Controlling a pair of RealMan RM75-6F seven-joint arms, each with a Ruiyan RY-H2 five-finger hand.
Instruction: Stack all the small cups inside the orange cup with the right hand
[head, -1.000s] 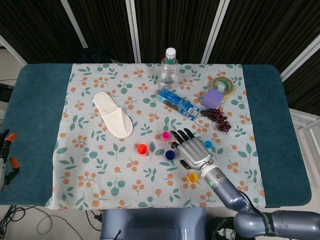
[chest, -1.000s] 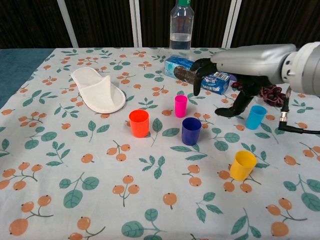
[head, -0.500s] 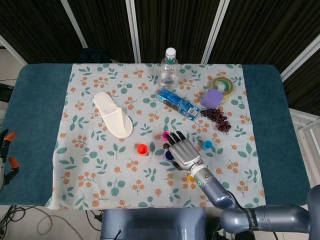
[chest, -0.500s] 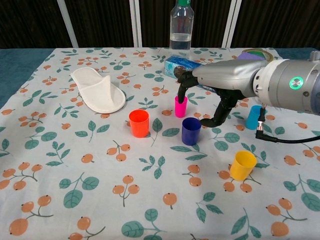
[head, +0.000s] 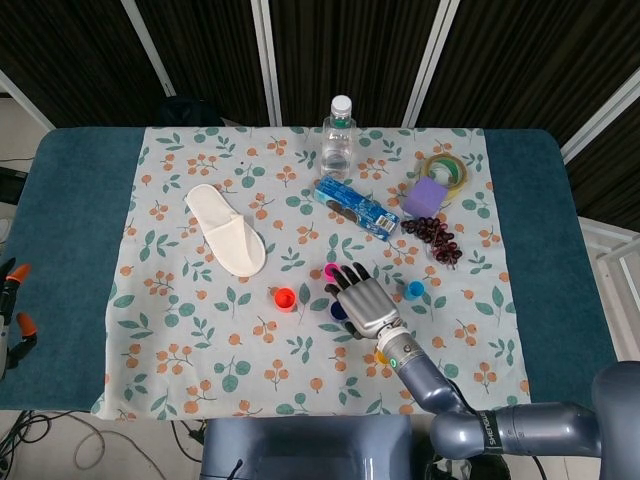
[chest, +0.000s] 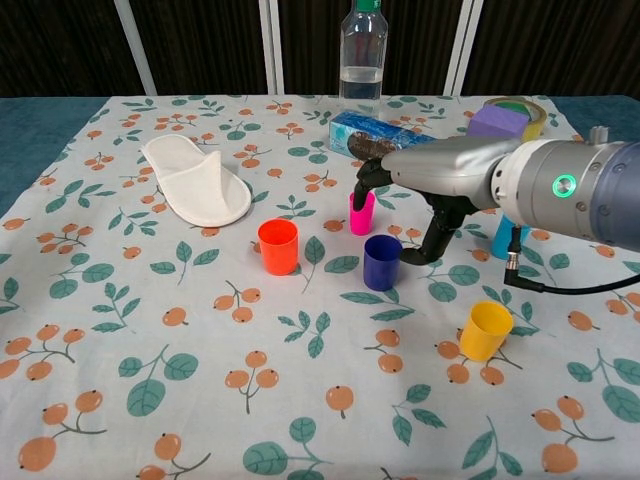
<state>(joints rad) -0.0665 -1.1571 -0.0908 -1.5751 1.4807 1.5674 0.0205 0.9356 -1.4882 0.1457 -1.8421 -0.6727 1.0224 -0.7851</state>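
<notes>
The orange cup (chest: 278, 246) (head: 285, 298) stands upright on the flowered cloth, left of the other cups. To its right are a pink cup (chest: 361, 213) (head: 330, 271) and a dark blue cup (chest: 382, 262) (head: 338, 311). My right hand (chest: 425, 172) (head: 360, 300) hovers over these two with fingers apart, holding nothing. One fingertip (chest: 366, 185) is at the pink cup's rim, and the thumb hangs just right of the dark blue cup. A yellow cup (chest: 485, 330) stands nearer the front. My arm partly hides a light blue cup (chest: 503, 243) (head: 414, 289). The left hand is at the far left, off the cloth.
A white slipper (chest: 196, 180) lies at the back left. A water bottle (chest: 362, 50), a blue packet (chest: 352, 128), a purple block (chest: 492, 120), a tape roll (head: 446, 168) and a dark beaded bunch (head: 432, 236) sit along the back and right.
My right hand has moved left from beside the light blue cup and dropped lower, ending over the pink and dark blue cups. No cup has moved.
</notes>
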